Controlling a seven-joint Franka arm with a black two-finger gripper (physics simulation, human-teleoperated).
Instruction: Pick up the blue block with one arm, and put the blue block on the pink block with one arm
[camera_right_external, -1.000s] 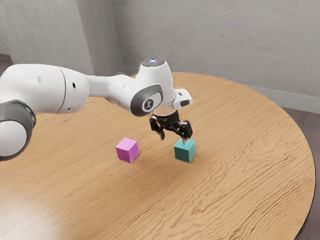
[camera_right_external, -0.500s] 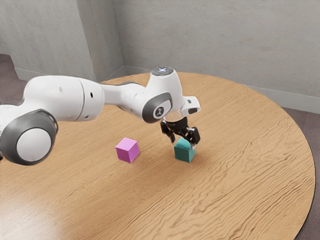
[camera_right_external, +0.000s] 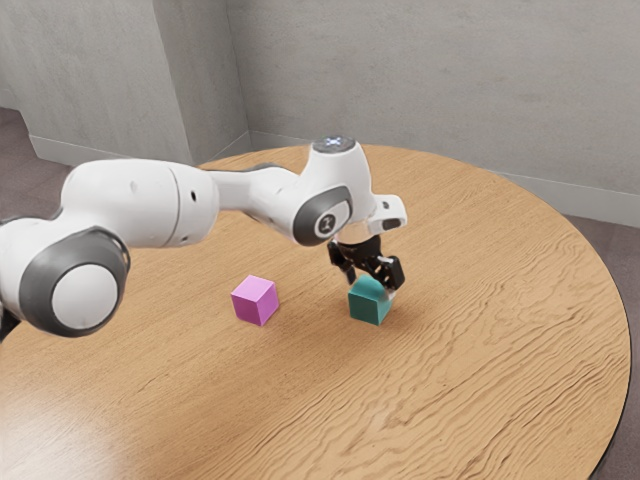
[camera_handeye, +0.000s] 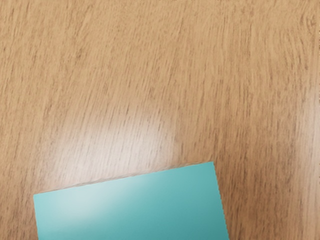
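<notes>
Lowering since a second ago, the gripper (camera_right_external: 372, 278) now straddles the blue block (camera_right_external: 370, 303) near the pink block (camera_right_external: 254, 299), fingers apart; closing likely comes next.

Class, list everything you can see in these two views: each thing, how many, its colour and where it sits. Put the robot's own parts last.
blue block: one, teal-blue, on the table directly under the gripper
pink block: one, pink, on the table, apart from the blue block, to its exterior-view left
table: one, round, light wood, under both blocks
wall: grey, behind the table
arm: one, white with grey joints, entering from the exterior view's left
gripper: one, black, low at the blue block's top
</notes>
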